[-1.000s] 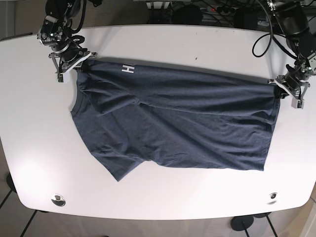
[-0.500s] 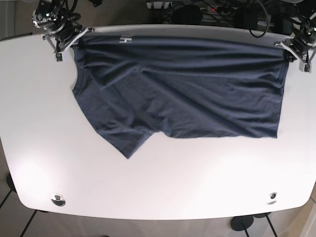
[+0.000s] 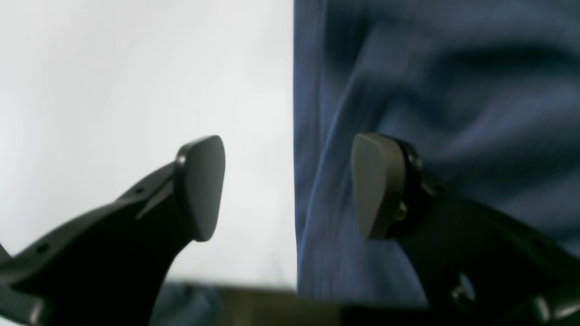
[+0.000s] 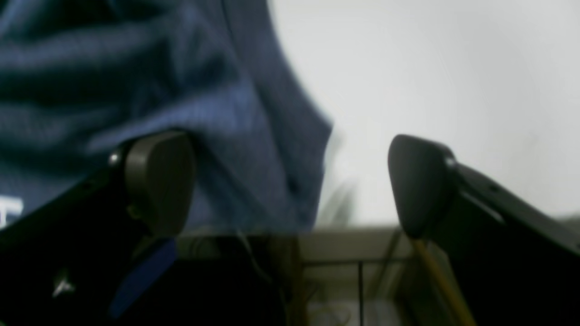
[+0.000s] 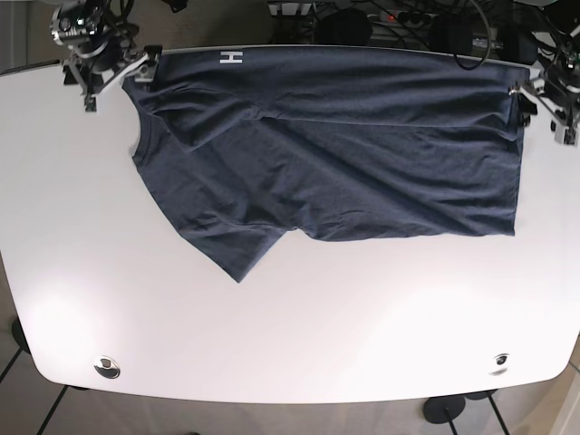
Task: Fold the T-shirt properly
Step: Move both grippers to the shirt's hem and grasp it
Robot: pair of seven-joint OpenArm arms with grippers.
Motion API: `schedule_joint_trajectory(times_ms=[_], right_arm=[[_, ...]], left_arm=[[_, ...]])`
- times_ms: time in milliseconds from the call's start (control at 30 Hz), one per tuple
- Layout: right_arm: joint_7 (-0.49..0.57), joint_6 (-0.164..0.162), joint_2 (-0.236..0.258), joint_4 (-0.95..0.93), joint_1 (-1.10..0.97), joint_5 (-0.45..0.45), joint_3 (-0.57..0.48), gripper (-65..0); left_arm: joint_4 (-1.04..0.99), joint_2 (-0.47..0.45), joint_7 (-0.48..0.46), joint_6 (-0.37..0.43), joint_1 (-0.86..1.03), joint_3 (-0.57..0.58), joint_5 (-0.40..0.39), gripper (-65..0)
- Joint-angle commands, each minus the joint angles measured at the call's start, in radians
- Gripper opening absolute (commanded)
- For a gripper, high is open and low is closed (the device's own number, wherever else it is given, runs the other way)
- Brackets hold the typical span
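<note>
Navy knit T-shirt (image 5: 335, 154) spread along the far edge of a white oval worktop (image 5: 290, 344), long axis running 9 to 3 o'clock, one sleeve pointing to 7 o'clock. Right gripper (image 5: 107, 71) at the collar corner, 10 o'clock; left gripper (image 5: 542, 101) at the hem corner, 2 o'clock. Both with jaws parted, holding nothing, soft creased cloth lying beside each.

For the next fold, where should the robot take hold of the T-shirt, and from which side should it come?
Likely best are the two near corners of the T-shirt's folded body, which lie about a third of the way down the table. The open right gripper and left gripper already sit beside the far corners, so each could come in from its own outer side.
</note>
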Motion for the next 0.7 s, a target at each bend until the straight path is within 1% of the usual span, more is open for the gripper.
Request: schedule_joint_trajectory(times_ms=[33,67,133,167,200,267,433,467,533,567,633,700], right_arm=[[0.021,0.003,0.011,0.019,0.056,0.000,0.003,-2.5],[0.019,0.003,0.011,0.014,0.107,0.000,0.000,-3.6],[0.018,0.002,0.011,-0.019,0.188,0.000,-0.013,-3.3],[0.018,-0.003,0.020,-0.042,0.229,-0.002,-0.032,-3.2],[0.018,-0.005,0.042,-0.065,0.266,-0.002,-0.052,-3.5],[0.018,-0.005,0.065,-0.122,0.343,-0.002,-0.112,-3.2],[0.022,-0.005,0.111,-0.283,0.506,-0.002,-0.188,-3.6],[0.024,-0.005,0.131,-0.343,0.558,-0.002,-0.224,-3.6],[0.035,-0.005,0.154,-0.437,0.631,-0.003,-0.279,-3.6],[0.058,-0.005,0.163,-0.493,0.667,-0.003,-0.305,-3.6],[0.104,-0.006,0.183,-0.601,0.733,-0.003,-0.360,-3.6],[0.145,-0.006,0.195,-0.707,0.789,-0.003,-0.405,-3.6]], left_arm=[[0.031,-0.017,-0.017,-0.001,-0.057,0.018,-0.006,-26.0],[0.028,-0.017,-0.017,-0.001,-0.106,0.038,-0.003,-26.0],[0.025,-0.017,-0.017,-0.001,-0.169,0.079,0.000,-26.0],[0.020,-0.017,-0.017,-0.001,-0.201,0.108,0.014,-26.0],[0.006,-0.017,-0.017,-0.001,-0.231,0.145,0.043,-25.7],[-0.051,-0.017,-0.017,-0.001,-0.316,0.224,0.114,-25.7],[-0.173,-0.011,-0.022,-0.001,-0.471,0.228,0.184,-25.7],[-0.201,-0.011,-0.022,-0.001,-0.509,0.228,0.207,-25.7],[-0.245,-0.011,-0.022,-0.001,-0.543,0.234,0.230,-25.6],[-0.267,-0.011,-0.022,-0.001,-0.555,0.240,0.244,-25.6],[-0.290,-0.017,-0.022,-0.001,-0.577,0.270,0.253,-25.4],[-0.291,-0.017,-0.022,-0.001,-0.581,0.276,0.256,-25.4]])
